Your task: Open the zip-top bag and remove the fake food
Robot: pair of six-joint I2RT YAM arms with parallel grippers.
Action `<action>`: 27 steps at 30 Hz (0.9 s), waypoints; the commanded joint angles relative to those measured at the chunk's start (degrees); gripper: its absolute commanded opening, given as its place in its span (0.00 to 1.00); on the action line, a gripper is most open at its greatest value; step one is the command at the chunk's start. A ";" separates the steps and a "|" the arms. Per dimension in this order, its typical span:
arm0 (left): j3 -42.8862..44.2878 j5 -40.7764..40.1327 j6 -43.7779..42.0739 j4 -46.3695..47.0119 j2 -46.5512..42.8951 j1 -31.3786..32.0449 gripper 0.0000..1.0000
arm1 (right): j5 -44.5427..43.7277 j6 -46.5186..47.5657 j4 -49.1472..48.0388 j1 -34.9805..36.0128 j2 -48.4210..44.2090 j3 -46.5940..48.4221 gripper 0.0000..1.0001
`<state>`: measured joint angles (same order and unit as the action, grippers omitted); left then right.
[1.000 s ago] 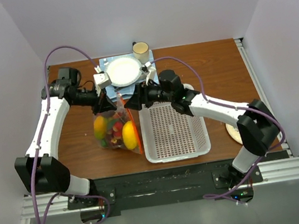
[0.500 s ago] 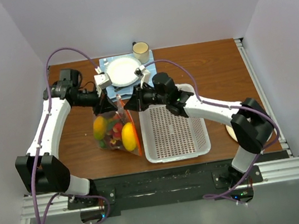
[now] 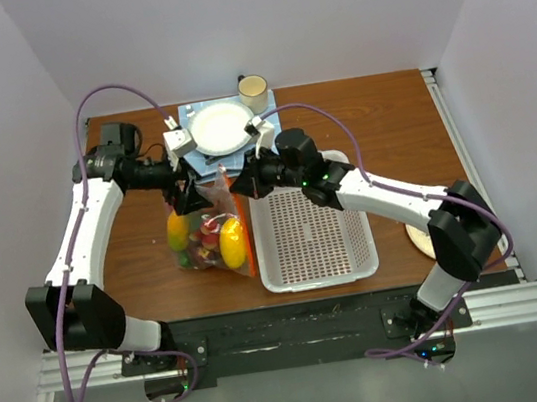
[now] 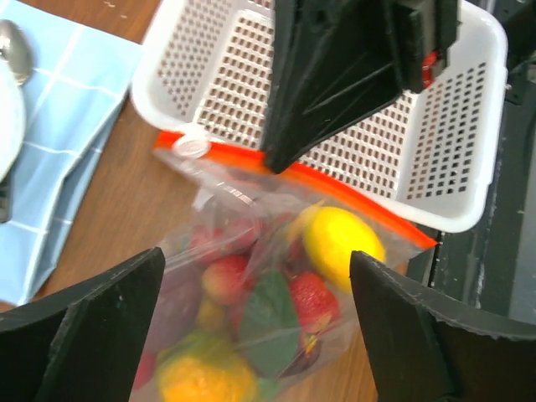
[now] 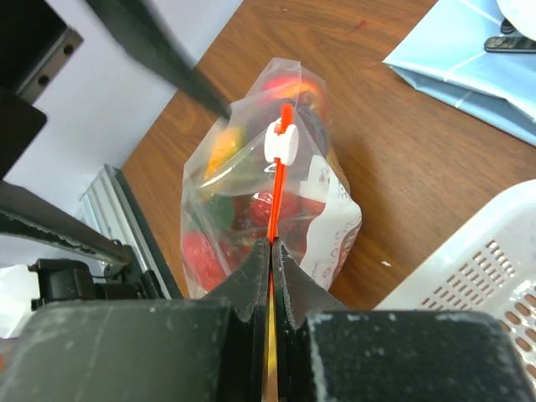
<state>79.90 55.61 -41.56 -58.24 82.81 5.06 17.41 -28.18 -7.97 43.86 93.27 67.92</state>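
Note:
The zip-top bag (image 3: 209,232) stands on the table left of the basket, full of fake food (image 3: 232,242): a yellow lemon (image 4: 342,243), strawberries and green pieces. My right gripper (image 5: 270,249) is shut on the bag's orange-red zip strip (image 5: 277,197), just short of the white slider (image 5: 282,142). My left gripper (image 4: 255,335) is open, its fingers (image 4: 92,322) wide apart on either side of the bag's upper part and holding nothing. From above, the left gripper (image 3: 185,195) and the right gripper (image 3: 237,182) face each other across the bag's top.
A white perforated basket (image 3: 315,240) lies right of the bag. Behind it, a white plate (image 3: 222,127) sits on a blue cloth (image 3: 187,112) with a tan cup (image 3: 253,89). A pale disc (image 3: 419,237) lies at the right edge.
My right gripper shut on the zip strip. My left gripper, shut at the bag's top before, has opened wide and let go.

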 commanded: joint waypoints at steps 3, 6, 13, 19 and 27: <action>-1.15 0.72 8.94 13.66 -4.40 -2.25 1.00 | 1.66 2.00 1.03 0.09 -3.01 2.83 0.00; 0.69 4.22 10.89 18.59 -2.66 -2.25 1.00 | 3.33 0.85 -0.11 0.18 -3.01 2.48 0.00; 5.08 21.19 1.35 13.02 7.45 -2.25 1.00 | 4.04 2.25 2.69 0.62 -3.97 5.90 0.00; 14.39 23.75 -26.95 -17.10 17.99 -3.30 1.00 | 4.21 3.31 5.85 0.62 -5.82 8.63 0.00; 13.70 25.77 -29.37 -17.17 16.60 -3.92 0.98 | 4.91 3.84 7.79 0.70 -5.56 10.83 0.00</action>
<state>91.61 77.38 -64.40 -70.54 101.80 1.56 20.71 -25.34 1.43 44.53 90.24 75.07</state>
